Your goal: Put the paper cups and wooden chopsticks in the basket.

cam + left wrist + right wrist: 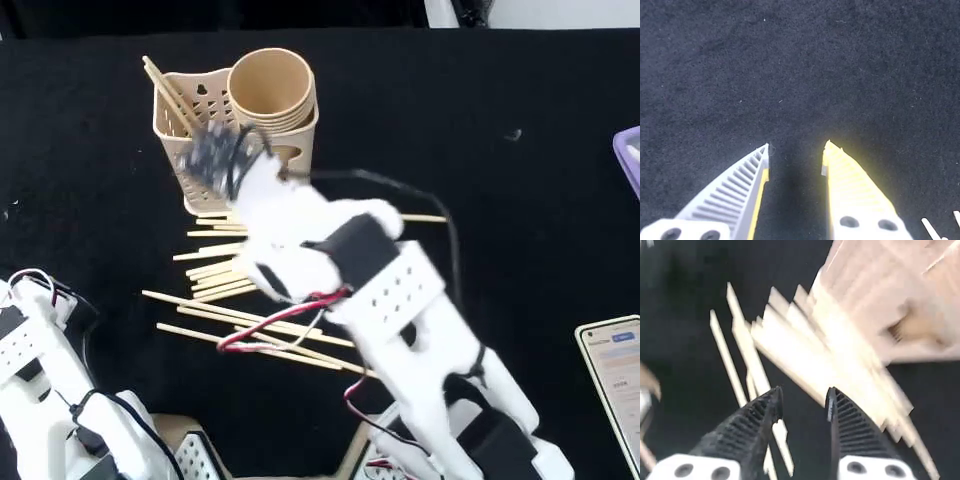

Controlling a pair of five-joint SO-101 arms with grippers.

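A beige basket point(190, 130) stands at the back left of the black cloth. It holds stacked paper cups point(270, 85) and a few wooden chopsticks point(170, 90). More chopsticks point(250, 325) lie scattered on the cloth in front of it. My right gripper point(222, 158) hangs blurred just in front of the basket. In the right wrist view its black fingers point(802, 392) stand open above a fan of chopsticks point(805, 350) beside the basket wall point(900, 300), nothing between them. My left gripper point(795, 150) is open over bare cloth at the front left, with chopstick tips point(927, 226) close by.
A phone point(612, 380) lies at the right edge and a purple object point(630, 150) pokes in at the far right. The right arm's red and black cables point(290, 320) hang over the loose chopsticks. The left arm's base point(40, 390) sits at the front left.
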